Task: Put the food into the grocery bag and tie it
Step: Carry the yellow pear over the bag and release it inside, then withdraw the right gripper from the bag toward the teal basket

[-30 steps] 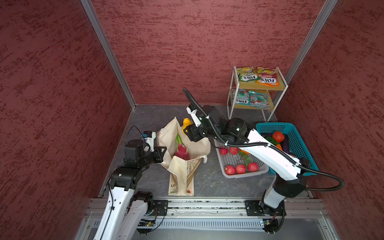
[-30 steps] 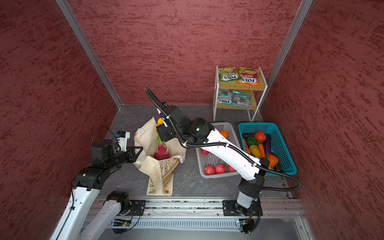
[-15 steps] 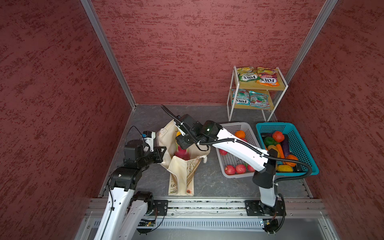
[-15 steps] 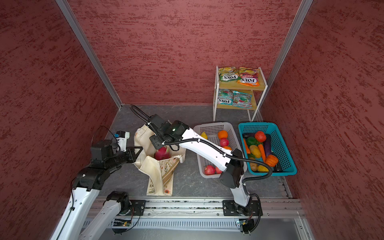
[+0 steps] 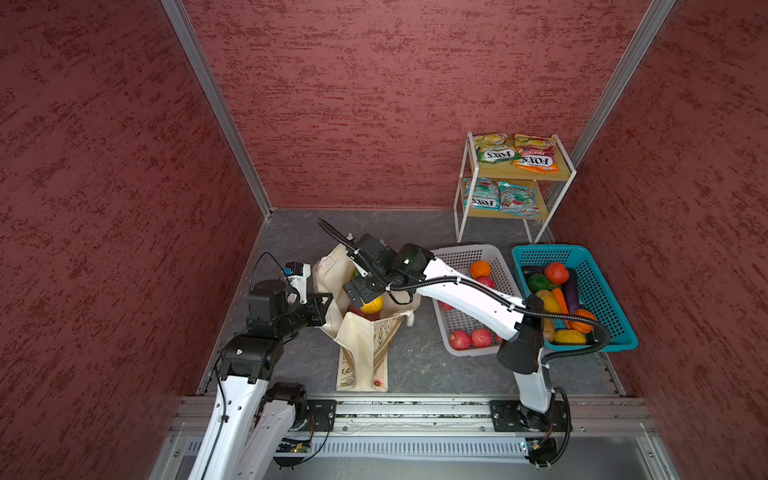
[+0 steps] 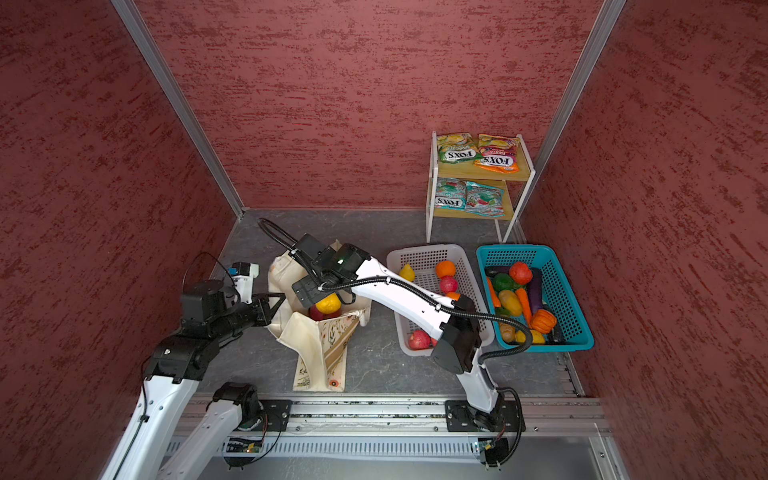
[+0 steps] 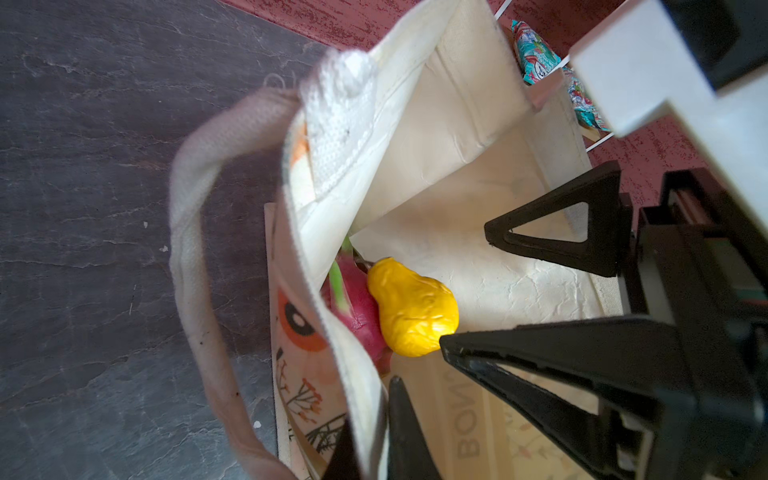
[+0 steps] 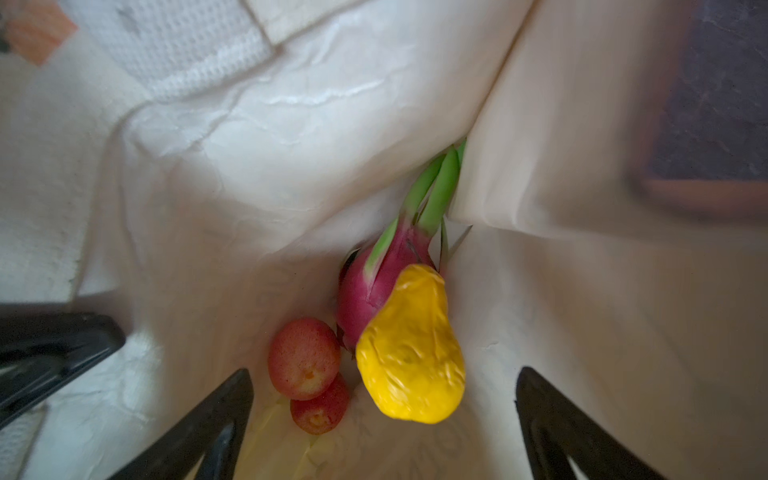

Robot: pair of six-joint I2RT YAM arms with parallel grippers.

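Jaws of the right gripper (image 8: 384,374) are spread wide and empty; the yellow fruit (image 8: 411,357) is seen just below them in the grocery bag (image 5: 357,336), whose rim is pinched by the left gripper (image 7: 370,440). A straight lift-out is advised.

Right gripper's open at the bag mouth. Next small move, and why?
Probably lift the right gripper straight up, clear of the grocery bag. Its jaws stand open and the yellow fruit is loose inside by the dragon fruit, while the left gripper pinches the bag's rim. More fruit waits in the grey basket.
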